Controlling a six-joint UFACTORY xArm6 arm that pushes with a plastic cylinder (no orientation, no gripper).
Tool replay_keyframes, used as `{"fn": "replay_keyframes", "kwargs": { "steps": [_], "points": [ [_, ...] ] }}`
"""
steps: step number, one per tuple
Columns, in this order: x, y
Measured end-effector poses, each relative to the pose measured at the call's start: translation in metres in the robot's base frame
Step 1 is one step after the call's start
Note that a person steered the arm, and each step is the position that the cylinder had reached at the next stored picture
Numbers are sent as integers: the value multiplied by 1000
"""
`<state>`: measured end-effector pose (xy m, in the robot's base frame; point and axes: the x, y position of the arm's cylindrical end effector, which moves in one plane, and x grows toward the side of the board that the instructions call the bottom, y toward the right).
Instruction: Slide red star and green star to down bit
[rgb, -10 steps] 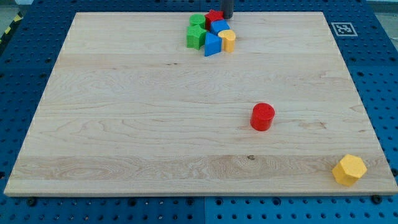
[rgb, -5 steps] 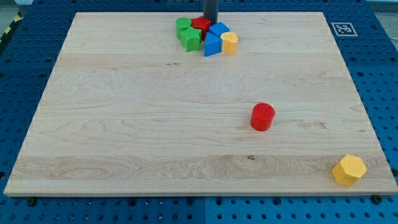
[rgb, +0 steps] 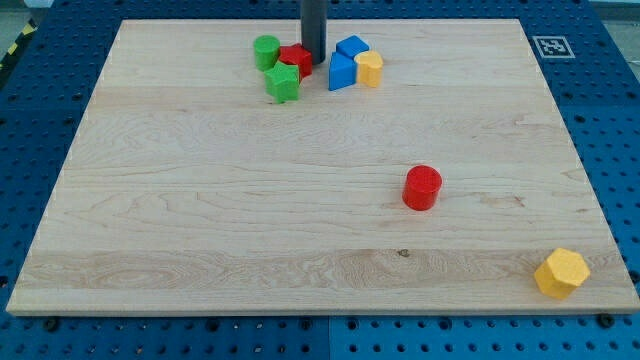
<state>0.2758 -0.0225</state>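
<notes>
The small red star block lies touching my tip on the view's left, the green star block just below-left of it, near the wooden board's top edge. A green cylinder sits further left; two blue blocks and a yellow block sit right. The bare rod holds nothing.

Robot body in view: one straight dark rod only.

Rod is dark grey to near black, smooth, plain cylinder, even width along the visible length. No cables, screws, labels or markings can be made out on it. Upper part is cut off by the view's top edge, so the arm itself is not seen. My tip is the rod's blunt lower end, same dark colour as the shaft.
</notes>
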Motion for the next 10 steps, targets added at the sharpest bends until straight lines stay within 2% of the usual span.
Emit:
{"fn": "replay_keyframes", "kwargs": {
  "steps": [3,6,7,10],
  "points": [
    [-12,-64],
    [4,-65],
    [4,-47],
    [57,-44]
  ]
}}
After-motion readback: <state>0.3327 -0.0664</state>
